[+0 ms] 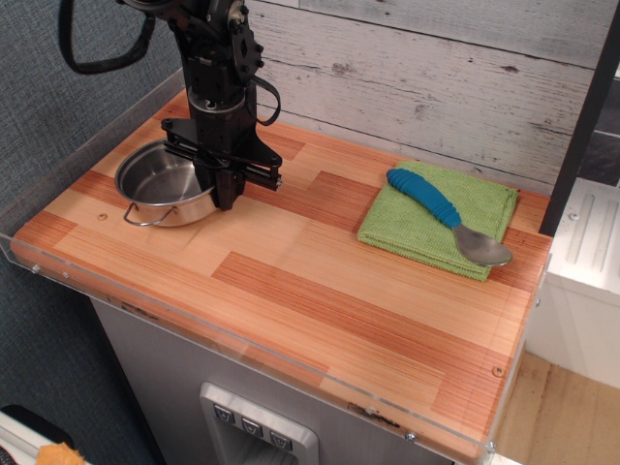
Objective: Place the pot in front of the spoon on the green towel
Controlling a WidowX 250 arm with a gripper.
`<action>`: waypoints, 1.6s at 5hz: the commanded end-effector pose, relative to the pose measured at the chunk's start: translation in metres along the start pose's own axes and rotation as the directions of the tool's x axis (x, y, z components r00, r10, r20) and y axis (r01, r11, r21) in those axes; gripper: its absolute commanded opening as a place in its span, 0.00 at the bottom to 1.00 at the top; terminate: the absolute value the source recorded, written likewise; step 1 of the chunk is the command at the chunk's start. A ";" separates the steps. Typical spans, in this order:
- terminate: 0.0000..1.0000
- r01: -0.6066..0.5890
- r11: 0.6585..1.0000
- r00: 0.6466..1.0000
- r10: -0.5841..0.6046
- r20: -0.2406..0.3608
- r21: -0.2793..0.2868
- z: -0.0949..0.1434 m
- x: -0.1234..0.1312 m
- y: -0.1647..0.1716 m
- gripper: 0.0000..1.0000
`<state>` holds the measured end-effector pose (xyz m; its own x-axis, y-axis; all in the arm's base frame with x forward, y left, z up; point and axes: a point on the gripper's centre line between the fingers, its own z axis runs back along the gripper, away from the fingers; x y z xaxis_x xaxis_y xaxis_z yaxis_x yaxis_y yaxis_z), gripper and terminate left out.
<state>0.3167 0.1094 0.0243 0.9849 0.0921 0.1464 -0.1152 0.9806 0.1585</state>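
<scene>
Pot [167, 183], frame left, rim clamped in gripper [225, 194]. Handling: lift level, clear tabletop [320, 281], set on green towel [412, 228] below spoon [448, 215].

Shiny steel pot [165, 181]; woven cloth towel [438, 219]; striped wood tabletop [320, 291].

A wooden tabletop [320, 281] of light and reddish-brown striped panels fills the middle; a clear plastic guard [242, 363] edges its front and left sides; behind stands a whitewashed plank wall [446, 77]; a grey textured panel [48, 107] sits left; below, a grey cabinet [194, 397] carries a buttoned panel [257, 426].
</scene>
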 end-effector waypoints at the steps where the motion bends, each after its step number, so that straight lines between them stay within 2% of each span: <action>1: 0.00 -0.080 0.995 0.995 0.077 0.064 0.059 0.045 -0.002 -0.024 0.00; 2: 0.00 -0.141 0.986 0.988 0.134 0.075 0.088 0.052 -0.006 -0.041 0.00; 3: 0.00 -0.239 0.970 0.969 0.236 0.070 0.042 0.059 -0.015 -0.066 0.00; 4: 0.00 -0.296 0.954 0.955 0.294 0.042 0.046 0.062 -0.018 -0.093 0.00; 6: 0.00 -0.476 0.875 0.879 0.476 0.022 0.085 0.057 -0.024 -0.148 0.00; 7: 0.00 -0.552 0.832 0.833 0.553 -0.003 0.059 0.048 -0.025 -0.167 0.00; 8: 0.00 -0.585 0.810 0.810 0.586 -0.019 0.048 0.039 -0.024 -0.181 0.00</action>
<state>0.2947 -0.0718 0.0179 0.7366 0.6548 0.1695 -0.6754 0.7256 0.1317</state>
